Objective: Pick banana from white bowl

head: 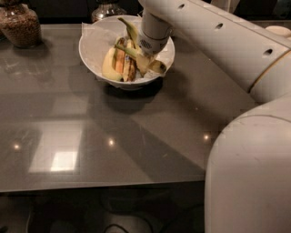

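The white bowl, lined with white paper, stands at the back of the grey table. In it lies the long yellow-green banana, its green stem pointing up and back and its dark tip at the bowl's right rim. A stubby pale-yellow banana and brown-streaked orange pieces lie to its left. My gripper reaches down into the bowl from the right, right at the long banana's middle. My wrist covers that part of the banana.
A glass jar of brown bits stands at the back left. Another jar stands behind the bowl. My white arm crosses the upper right and my body fills the lower right. The table's front edge runs near the bottom.
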Available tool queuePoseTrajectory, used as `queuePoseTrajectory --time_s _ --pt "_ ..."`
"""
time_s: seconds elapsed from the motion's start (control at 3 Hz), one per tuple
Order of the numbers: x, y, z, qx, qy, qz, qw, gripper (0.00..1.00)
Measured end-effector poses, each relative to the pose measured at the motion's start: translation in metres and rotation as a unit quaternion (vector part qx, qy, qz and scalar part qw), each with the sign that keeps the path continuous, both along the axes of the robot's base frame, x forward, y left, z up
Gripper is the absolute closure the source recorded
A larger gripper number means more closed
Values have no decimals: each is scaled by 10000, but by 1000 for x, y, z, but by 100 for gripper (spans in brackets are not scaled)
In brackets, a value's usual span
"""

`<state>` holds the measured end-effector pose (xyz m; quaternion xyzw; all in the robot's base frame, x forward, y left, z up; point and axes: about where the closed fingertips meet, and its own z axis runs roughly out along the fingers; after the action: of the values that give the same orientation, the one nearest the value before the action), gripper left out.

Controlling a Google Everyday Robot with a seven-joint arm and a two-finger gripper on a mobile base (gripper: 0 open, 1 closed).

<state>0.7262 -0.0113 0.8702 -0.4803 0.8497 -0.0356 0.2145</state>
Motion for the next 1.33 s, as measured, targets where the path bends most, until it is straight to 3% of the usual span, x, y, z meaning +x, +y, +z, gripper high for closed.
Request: queuePoseTrajectory --time_s 0.33,0.67,1.33 --pt "0 1 0 2 4 7 10000 91" --pt "-2 11 5 79 -29 153 9998 100" --pt "-19 30 47 350 -321 640 9968 100"
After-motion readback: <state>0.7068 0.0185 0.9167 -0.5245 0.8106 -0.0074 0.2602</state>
